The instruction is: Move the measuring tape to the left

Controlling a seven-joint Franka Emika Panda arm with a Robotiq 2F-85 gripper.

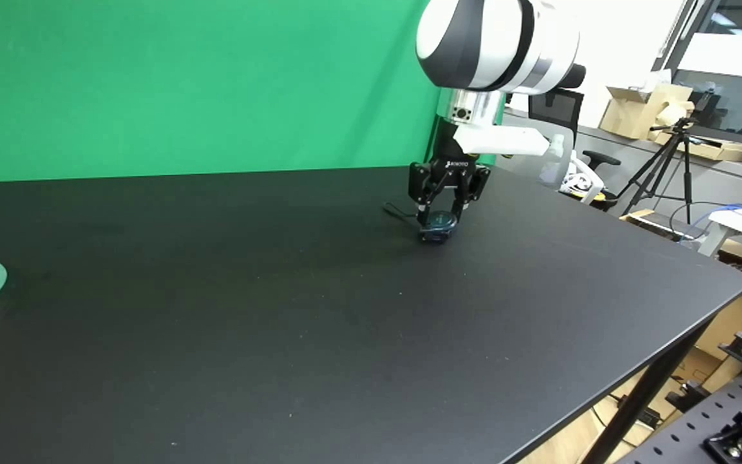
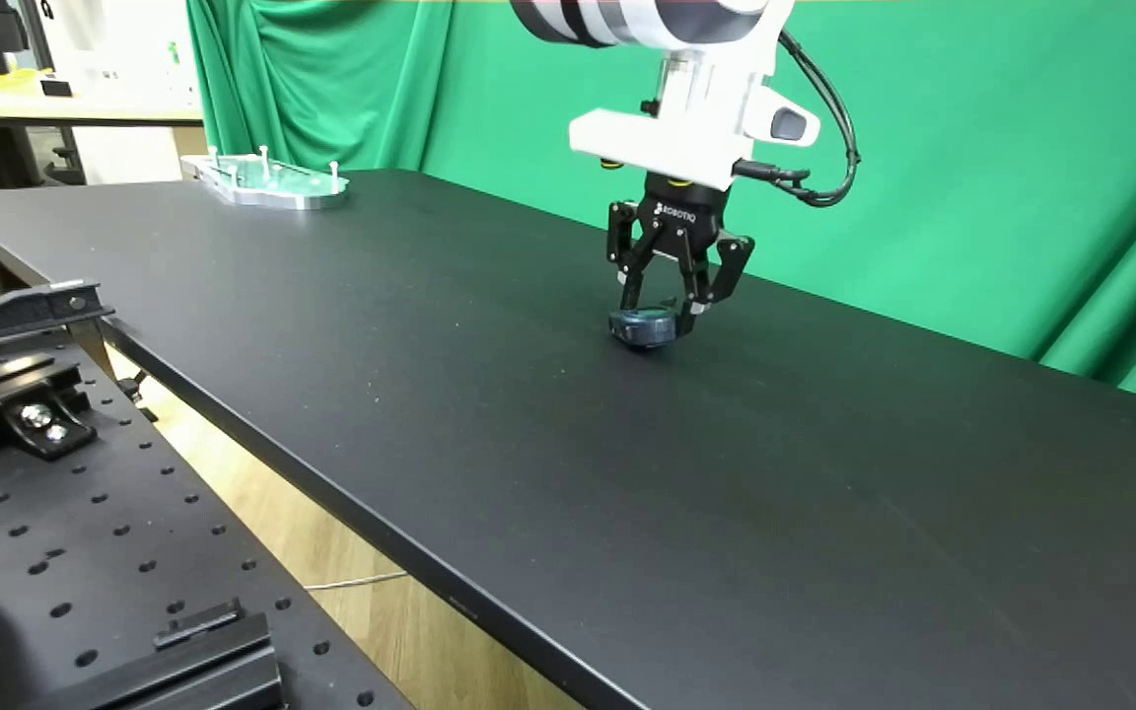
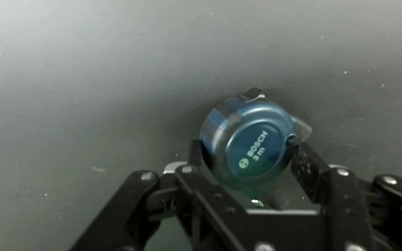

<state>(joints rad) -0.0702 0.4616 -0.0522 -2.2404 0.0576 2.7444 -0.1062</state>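
Note:
The measuring tape [image 1: 440, 223] is a small round blue-black case on the dark table, low between my fingertips in both exterior views [image 2: 643, 328]. A thin dark strap [image 1: 398, 211] sticks out from it in an exterior view. In the wrist view its blue face [image 3: 255, 150] reads "BOSCH 3 m", and a pale tab shows at its right. My gripper [image 3: 244, 144] points down with one finger against each side of the case. It also shows in both exterior views [image 1: 440, 214] [image 2: 660, 312]. The case's underside is hidden; I cannot tell whether it touches the table.
The dark table [image 1: 248, 322] has a green wall [image 1: 184, 84] behind it. A clear green-tinted plate with posts [image 2: 277, 187] lies at the table's far end in an exterior view. A perforated metal plate [image 2: 134, 552] stands beyond the table's near edge [image 2: 381, 537].

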